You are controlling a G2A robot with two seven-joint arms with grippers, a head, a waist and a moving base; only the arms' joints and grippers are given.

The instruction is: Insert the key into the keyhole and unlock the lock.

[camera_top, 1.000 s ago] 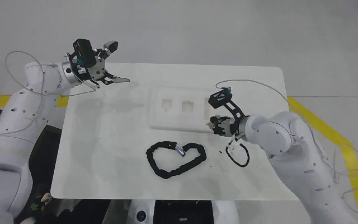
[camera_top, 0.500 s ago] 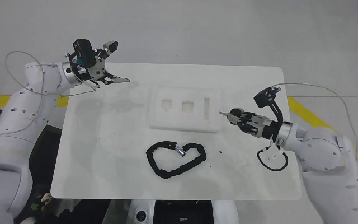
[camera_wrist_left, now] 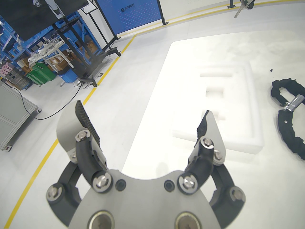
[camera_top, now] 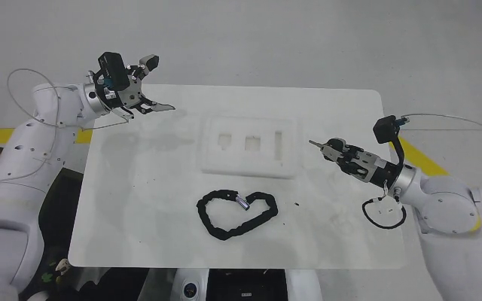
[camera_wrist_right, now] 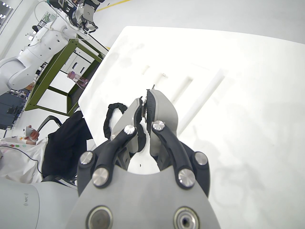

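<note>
Right gripper (camera_top: pixel 332 145) is up in the air over the right-hand part of the white table (camera_top: pixel 135 203), clenched tight on the key (camera_top: pixel 317 142) — the metal blade sticks out past the fingertips and points toward the white foam tray (camera_top: pixel 226 162), near its right end but not touching it. From the right wrist view the two ribbed pads (camera_wrist_right: pixel 150 107) are squeezed together on the key's head, with only a sliver of it showing. A black cord loop (camera_top: pixel 384 214) dangles below the right wrist. Now the target: the black chain lock (camera_top: pixel 226 226) lies in a heart-like loop on the table, just in front of the tray on the robot's side, and its silver cylinder (camera_top: pixel 242 201) sits at the dip of the heart, lying flat. Key and lock are well apart — the key is off to the right of the loop and raised. The tray shows two square slots (camera_top: pixel 252 141) and a narrow one beside them. Over at the far left corner of the table the left gripper (camera_top: pixel 157 84) hangs above the surface, fingers (camera_wrist_left: pixel 83 115) spread wide and nothing between them.
</note>
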